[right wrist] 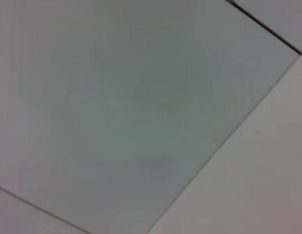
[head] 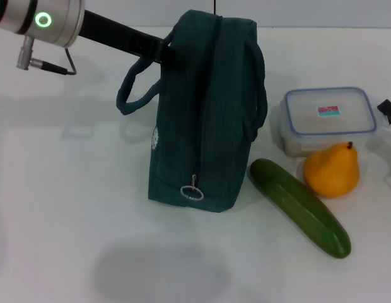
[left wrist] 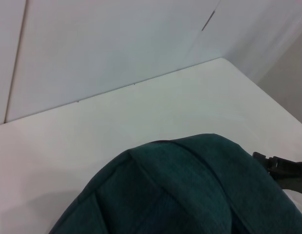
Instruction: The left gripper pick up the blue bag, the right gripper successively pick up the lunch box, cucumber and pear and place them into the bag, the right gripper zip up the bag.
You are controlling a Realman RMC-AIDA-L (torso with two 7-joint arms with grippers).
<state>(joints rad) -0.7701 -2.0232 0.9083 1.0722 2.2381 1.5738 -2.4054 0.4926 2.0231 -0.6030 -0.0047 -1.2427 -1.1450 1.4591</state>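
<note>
Four task items sit on the white table [head: 57, 208] in the head view. Blue bag [head: 205, 113] stands upright near centre, zipper line running down its facing top/end, metal ring pull [head: 192, 192] hanging low at the near end, zip looks closed as far as visible. One cord handle [head: 134, 88] loops out on the bag's left side, the other handle [head: 261, 95] lies against its right side. Small white logo [head: 154, 139] just shows on the left face. Left gripper [head: 172, 52] comes in from the upper left on its black arm, silver section with a green ring light [head: 43, 20] at the frame corner; its tip is at the bag's upper left edge by the handle, contact with the fabric there, but finger state is hidden, cannot tell if apart or clamped. Left wrist view only shows the bag's rounded top up close plus table and wall behind, and a black gripper part at the right edge. Lunch box [head: 329, 118] is to the bag's right, lid on, a small gap from the bag. Pear [head: 333, 170] stands just in front of the box, touching or nearly touching it. Cucumber [head: 299, 207] lies diagonally, one end near the bag's lower right corner, its flank just beside the pear. Right gripper [head: 389, 110] is only a black sliver at the right edge beside the box; fingers not readable. Right wrist view shows blank wall panels and part of the table only.
</note>
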